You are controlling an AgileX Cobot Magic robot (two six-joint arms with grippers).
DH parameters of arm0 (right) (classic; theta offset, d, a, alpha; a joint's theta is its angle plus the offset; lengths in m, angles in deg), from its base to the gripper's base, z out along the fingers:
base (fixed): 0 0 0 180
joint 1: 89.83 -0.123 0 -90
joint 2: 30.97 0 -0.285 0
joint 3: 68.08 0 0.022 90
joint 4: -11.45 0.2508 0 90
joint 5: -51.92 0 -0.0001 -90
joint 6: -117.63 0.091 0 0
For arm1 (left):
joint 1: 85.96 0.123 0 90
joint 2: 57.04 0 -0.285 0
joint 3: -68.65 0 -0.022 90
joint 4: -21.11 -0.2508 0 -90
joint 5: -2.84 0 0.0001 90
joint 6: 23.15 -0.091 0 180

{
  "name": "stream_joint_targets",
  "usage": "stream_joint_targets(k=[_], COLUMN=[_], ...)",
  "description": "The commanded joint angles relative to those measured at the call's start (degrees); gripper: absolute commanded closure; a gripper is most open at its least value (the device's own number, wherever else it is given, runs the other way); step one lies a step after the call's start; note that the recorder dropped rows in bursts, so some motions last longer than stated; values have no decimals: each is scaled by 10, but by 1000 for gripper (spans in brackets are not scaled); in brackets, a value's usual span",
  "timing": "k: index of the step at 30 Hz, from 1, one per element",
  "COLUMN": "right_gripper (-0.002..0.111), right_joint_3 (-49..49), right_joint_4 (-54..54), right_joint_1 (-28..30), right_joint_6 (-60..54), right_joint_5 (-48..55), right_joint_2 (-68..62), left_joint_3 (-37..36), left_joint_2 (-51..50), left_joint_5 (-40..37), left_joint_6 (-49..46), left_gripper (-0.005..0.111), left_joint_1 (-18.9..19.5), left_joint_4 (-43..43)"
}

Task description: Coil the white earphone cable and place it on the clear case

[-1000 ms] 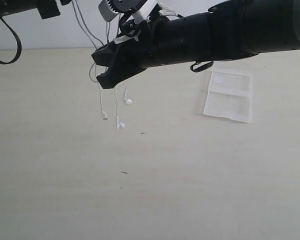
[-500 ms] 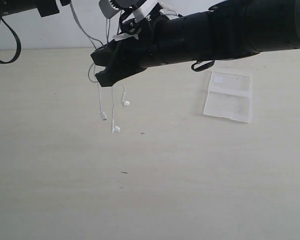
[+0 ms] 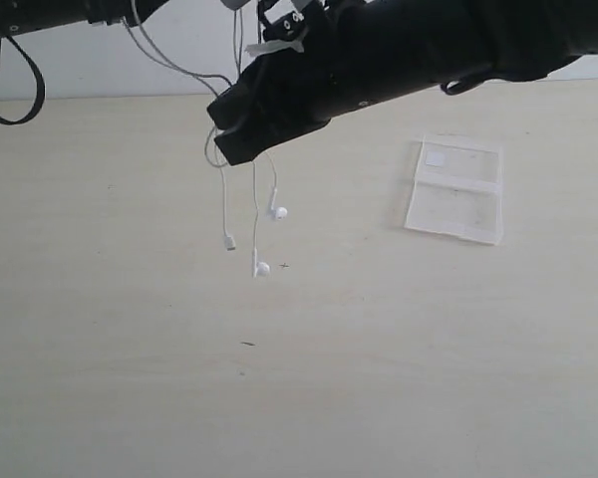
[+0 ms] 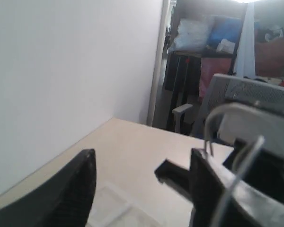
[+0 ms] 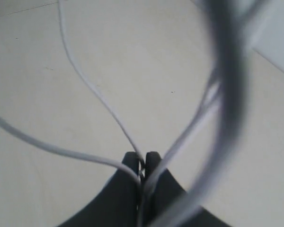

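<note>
The white earphone cable (image 3: 279,212) hangs from my right gripper (image 3: 229,144), its two earbuds and one more end dangling above the table left of centre. The right wrist view shows the right gripper (image 5: 142,160) shut on the cable (image 5: 85,80), with strands fanning out from between the tips. One strand rises to the upper left, toward my left arm (image 3: 40,15). My left gripper (image 4: 142,158) stands open with nothing between its fingers; a blurred loop of cable (image 4: 206,135) hangs beside one finger. The clear case (image 3: 455,189) lies flat at the right and shows faintly below the left jaws (image 4: 114,208).
A black robot cable (image 3: 20,95) loops down at the far left. The right arm (image 3: 458,45) spans the upper part of the exterior view. A wall runs behind the table (image 3: 299,378). Shelves and a chair (image 4: 236,94) stand beyond the table's end.
My right gripper has carried the cable to the right and slightly up, and the hanging earbuds moved right with it. The left jaws have opened partway.
</note>
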Motion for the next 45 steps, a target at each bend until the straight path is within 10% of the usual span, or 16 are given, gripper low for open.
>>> stream_joint_targets(k=[1, 10, 18, 45], right_gripper=[108, 108, 108, 108], right_joint_3=[5, 5, 5, 7], right_joint_4=[-72, -244, -246, -137], right_joint_1=[2, 6, 30, 39], right_joint_6=[78, 261, 283, 257], right_joint_5=[-12, -26, -19, 14], right_joint_2=[32, 47, 50, 87], left_joint_3=[20, 24, 24, 22], left_joint_2=[2, 22, 27, -35], left_joint_5=[-8, -4, 15, -85], left_joint_6=[58, 117, 157, 172], left_gripper=[49, 49, 49, 47], left_joint_1=[0, 0, 0, -28], left_joint_4=[-89, -157, -279, -279])
